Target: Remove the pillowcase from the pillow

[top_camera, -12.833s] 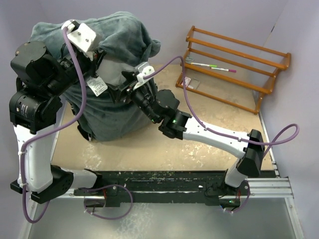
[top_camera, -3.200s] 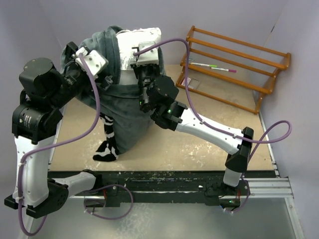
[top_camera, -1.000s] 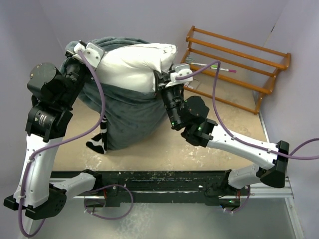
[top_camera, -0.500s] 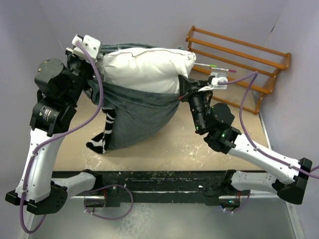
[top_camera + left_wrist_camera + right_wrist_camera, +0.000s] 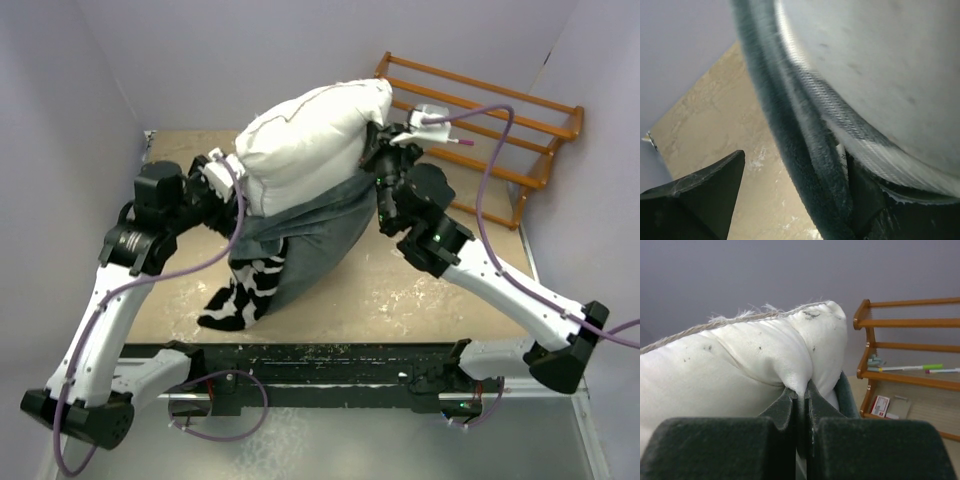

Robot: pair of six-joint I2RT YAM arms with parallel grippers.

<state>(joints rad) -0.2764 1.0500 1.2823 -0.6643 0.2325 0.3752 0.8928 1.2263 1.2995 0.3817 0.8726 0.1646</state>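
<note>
My right gripper (image 5: pixel 378 150) (image 5: pixel 801 392) holds the plump white pillow (image 5: pixel 312 140) (image 5: pixel 740 365) up off the table, its fingers shut on a pinched fold at the pillow's corner. The dark grey pillowcase (image 5: pixel 320 225) hangs from the pillow's lower half, and its zebra-striped end (image 5: pixel 245 295) rests on the table. At the pillow's left side is my left gripper (image 5: pixel 226 188) (image 5: pixel 795 200), with jaws wide open. The plush grey rim of the pillowcase (image 5: pixel 800 150) runs between them, close to the right finger (image 5: pixel 867 200). The white pillow (image 5: pixel 880 75) fills the upper right of the left wrist view.
A wooden rack (image 5: pixel 480 130) (image 5: pixel 900 350) stands at the back right with markers (image 5: pixel 440 135) on a shelf and a small card box (image 5: pixel 880 405) under it. Grey walls close in the left and back. Bare table (image 5: pixel 420 290) shows in front of the pillow.
My left gripper has opened, let go of the pillowcase rim and dropped lower. The right gripper has carried the pillow to the right, and more white pillow shows as the case sags.
</note>
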